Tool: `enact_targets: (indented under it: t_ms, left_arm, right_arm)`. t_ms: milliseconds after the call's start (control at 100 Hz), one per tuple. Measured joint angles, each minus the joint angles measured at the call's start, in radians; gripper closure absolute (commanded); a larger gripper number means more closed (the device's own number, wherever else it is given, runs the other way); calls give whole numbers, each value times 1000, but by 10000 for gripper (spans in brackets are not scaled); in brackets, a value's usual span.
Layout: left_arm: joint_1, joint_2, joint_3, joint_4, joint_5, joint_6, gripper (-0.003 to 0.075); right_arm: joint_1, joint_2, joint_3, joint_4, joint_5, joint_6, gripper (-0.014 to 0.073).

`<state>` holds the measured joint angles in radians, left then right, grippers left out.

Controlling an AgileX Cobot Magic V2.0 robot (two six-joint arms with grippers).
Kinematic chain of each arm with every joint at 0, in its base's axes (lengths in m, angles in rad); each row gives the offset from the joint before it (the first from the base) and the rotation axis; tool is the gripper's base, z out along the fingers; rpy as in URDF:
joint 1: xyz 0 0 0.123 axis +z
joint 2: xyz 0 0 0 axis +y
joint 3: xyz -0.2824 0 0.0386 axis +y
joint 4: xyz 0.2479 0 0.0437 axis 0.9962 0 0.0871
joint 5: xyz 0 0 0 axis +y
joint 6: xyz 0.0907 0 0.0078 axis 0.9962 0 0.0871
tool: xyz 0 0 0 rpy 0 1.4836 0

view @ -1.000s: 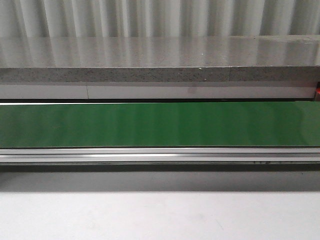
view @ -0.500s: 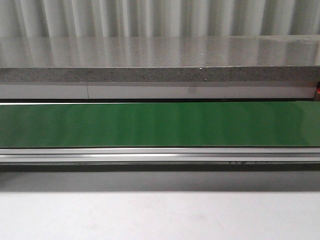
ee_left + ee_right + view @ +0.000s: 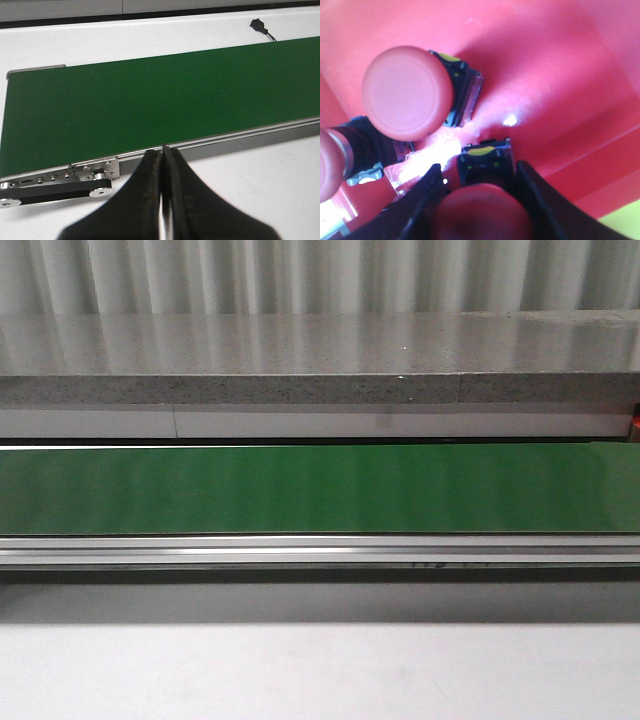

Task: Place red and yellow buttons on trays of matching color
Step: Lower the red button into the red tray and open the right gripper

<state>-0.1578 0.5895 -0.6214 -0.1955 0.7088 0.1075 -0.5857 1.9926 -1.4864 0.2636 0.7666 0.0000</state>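
Three red buttons show in the right wrist view, all lying inside the red tray (image 3: 560,75). One button (image 3: 407,92) sits toward ten o'clock of that picture, its round cap facing the camera and its dark base behind it. A second button (image 3: 340,160) lies at the nine o'clock edge, partly cut off. The third button (image 3: 482,200) is at six o'clock, between the fingers of the right gripper (image 3: 481,192); the fingers stand on either side of its cap and look to be pinching it, its base resting on or just over the tray floor, I cannot tell which. A strip of yellow (image 3: 625,222) shows at the five o'clock corner.

Over at the left wrist, the left gripper (image 3: 162,165) has its fingers pressed together with nothing between them, above the white table (image 3: 260,190) beside the green conveyor belt (image 3: 150,105). The front view shows only this belt (image 3: 320,490), bare, with a grey stone ledge (image 3: 320,360) behind it at twelve o'clock.
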Motion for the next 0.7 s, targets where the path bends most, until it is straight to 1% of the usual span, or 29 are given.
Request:
enact_targets:
  t_ms: [40, 90, 360, 480, 520, 570, 620, 670, 690, 700]
  left_arm:
    - [0, 0, 0, 0, 0, 0, 740]
    - [0, 0, 0, 0, 0, 0, 740]
    - [0, 0, 0, 0, 0, 0, 740]
    - [0, 0, 0, 0, 0, 0, 740]
    - [0, 0, 0, 0, 0, 0, 740]
    - [0, 0, 0, 0, 0, 0, 740]
    - [0, 0, 0, 0, 0, 0, 740]
    - [0, 0, 0, 0, 0, 0, 740]
    - [0, 0, 0, 0, 0, 0, 740]
    - [0, 0, 0, 0, 0, 0, 740]
  right_arm:
    - [0, 0, 0, 0, -1, 0, 129]
    - [0, 0, 0, 0, -2, 0, 97]
    - [0, -9, 0, 0, -2, 0, 96]
    - [0, -54, 0, -2, 10, 0, 99]
    - [0, -74, 0, -4, 18, -5, 120]
    - [0, -105, 0, -9, 28, -13, 167]
    - [6, -143, 0, -11, 37, -28, 244]
    - [15, -175, 0, -16, 47, -42, 359]
    - [21, -189, 0, -18, 50, -47, 390]
    - [23, -193, 0, -18, 54, -50, 421]
